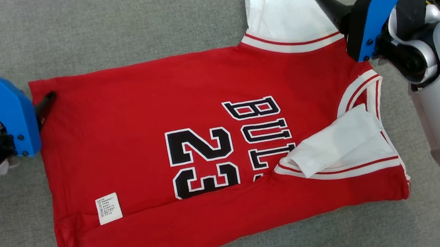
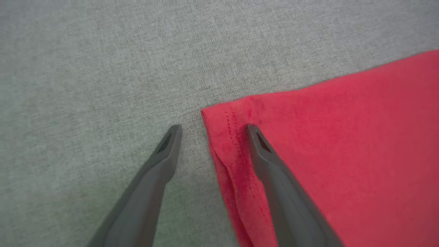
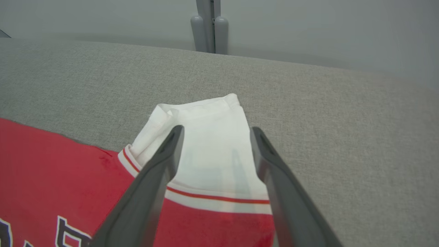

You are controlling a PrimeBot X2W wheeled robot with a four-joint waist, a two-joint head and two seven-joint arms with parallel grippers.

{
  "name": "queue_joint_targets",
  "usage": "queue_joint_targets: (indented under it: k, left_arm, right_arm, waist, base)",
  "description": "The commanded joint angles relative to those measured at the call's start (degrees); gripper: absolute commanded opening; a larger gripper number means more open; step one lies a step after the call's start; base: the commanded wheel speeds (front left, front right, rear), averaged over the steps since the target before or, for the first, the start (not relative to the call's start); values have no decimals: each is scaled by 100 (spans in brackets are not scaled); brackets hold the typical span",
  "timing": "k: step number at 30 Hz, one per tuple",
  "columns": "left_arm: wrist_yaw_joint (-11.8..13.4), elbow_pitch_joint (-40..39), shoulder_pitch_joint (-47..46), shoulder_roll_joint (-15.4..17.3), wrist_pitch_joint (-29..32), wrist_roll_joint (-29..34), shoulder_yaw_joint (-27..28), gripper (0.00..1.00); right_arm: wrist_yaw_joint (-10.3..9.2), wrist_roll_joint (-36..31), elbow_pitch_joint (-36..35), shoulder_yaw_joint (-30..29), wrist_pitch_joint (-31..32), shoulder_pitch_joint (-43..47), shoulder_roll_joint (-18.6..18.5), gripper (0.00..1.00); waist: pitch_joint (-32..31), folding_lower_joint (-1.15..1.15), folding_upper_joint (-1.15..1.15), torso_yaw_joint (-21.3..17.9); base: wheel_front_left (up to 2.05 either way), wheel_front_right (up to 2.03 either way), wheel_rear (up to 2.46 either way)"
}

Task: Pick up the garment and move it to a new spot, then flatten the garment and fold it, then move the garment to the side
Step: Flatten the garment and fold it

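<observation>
Fingers of the left gripper [image 2: 213, 128] stand spread apart at the left side of the scene with nothing clamped between them: in the left wrist view one dark finger [image 2: 161, 161] lies over the grey fabric surface [image 1: 109, 24] and the other over the stitched hem corner of the red jersey [image 1: 139, 107], so the pair straddles that edge; whether they touch the cloth cannot be told. The jersey lies spread across the middle of the surface with its hem toward the robot's left and its neck end toward the right. Its near long edge is folded up over the front, cutting off the lower part of the black "23" [image 1: 201, 161], and a white care label [image 1: 108, 208] sits at the edge of that flap. Further right, one white sleeve [image 1: 342, 142] is folded in onto the chest beside the lettering, while the far white sleeve [image 1: 285, 8] sticks out flat onto the grey surface. The right gripper [image 3: 216, 129] hangs over that far sleeve, its fingers wide apart and holding nothing. A grey post [image 3: 209, 25] stands beyond the surface's far edge.
</observation>
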Motion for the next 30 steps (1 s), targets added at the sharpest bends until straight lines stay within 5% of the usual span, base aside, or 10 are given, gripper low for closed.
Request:
queue_joint_targets:
  k: [1, 12, 13, 14, 15, 16, 17, 30]
  left_arm:
    - [55, 26, -103, 83, 50, 77, -23, 100]
    - [-96, 64, -100, -55, -25, -100, -74, 98]
    - [-102, 80, -97, -62, -27, -101, -101, 83]
    - [-134, 100, -81, -83, 24, -143, -137, 47]
    - [-160, 110, -69, -100, 55, -181, -168, 42]
    - [-189, 109, -62, -125, 58, -216, -185, 4]
    - [-208, 124, -51, -155, 103, -263, -212, 0]
    - [-344, -111, -231, -388, -218, -193, -604, 0]
  right_arm:
    - [0, 71, 112, 43, -103, -181, -58, 100]
    - [0, 198, 661, 345, -348, -480, -261, 100]
    - [0, 218, 680, 347, -353, -483, -280, 100]
    - [0, 234, 700, 336, -355, -499, -304, 100]
    - [0, 243, 730, 315, -366, -530, -322, 100]
    - [0, 261, 772, 275, -370, -548, -327, 100]
    - [0, 267, 813, 247, -359, -560, -333, 100]
    - [0, -733, 1801, -304, -64, -1458, -462, 100]
  waist:
    - [76, -1, -2, 6]
    - [263, -1, -2, 45]
    - [270, -1, -2, 49]
    - [282, -1, -2, 56]
    - [296, -1, -2, 61]
    - [314, -1, -2, 67]
    - [338, -1, -2, 80]
    - [877, -1, -2, 788]
  base:
    - [0, 0, 0]
    - [0, 0, 0]
    - [0, 0, 0]
    - [0, 0, 0]
    - [0, 0, 0]
    - [0, 0, 0]
    - [0, 0, 0]
    - [0, 0, 0]
